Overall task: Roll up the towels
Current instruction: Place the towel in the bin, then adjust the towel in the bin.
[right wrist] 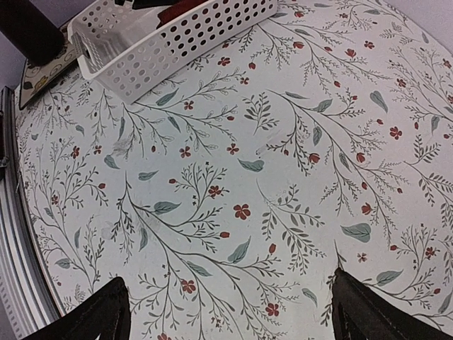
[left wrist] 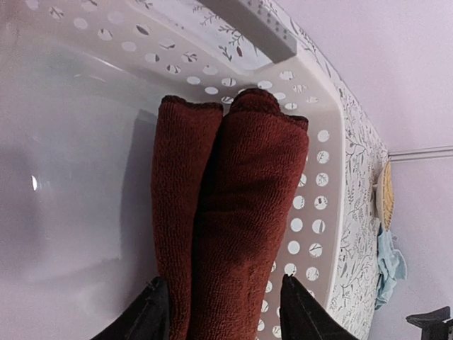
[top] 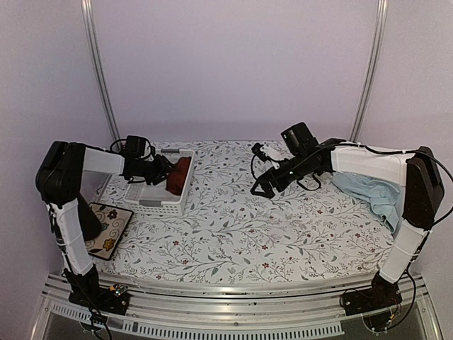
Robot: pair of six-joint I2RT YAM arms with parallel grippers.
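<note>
The dark rust-red towel (left wrist: 233, 198) lies rolled inside the white perforated basket (left wrist: 333, 142), against its holed wall. My left gripper (left wrist: 221, 283) reaches into the basket (top: 159, 202) and straddles the roll; its jaws stand open, with a gap showing between the right finger and the cloth. From above, the red towel (top: 182, 173) shows at the left gripper's (top: 168, 172) tip. The pale blue towel (top: 371, 193) lies crumpled at the table's right, under the right arm. My right gripper (top: 263, 185) hovers wide open over the flowered tablecloth (right wrist: 233, 163), holding nothing (right wrist: 228, 280).
A dark patterned square mat (top: 106, 227) lies at the front left beside the basket. A yellow woven mat (left wrist: 386, 195) shows edge-on at the far right of the left wrist view, near the blue towel (left wrist: 389, 265). Metal frame posts stand behind the table.
</note>
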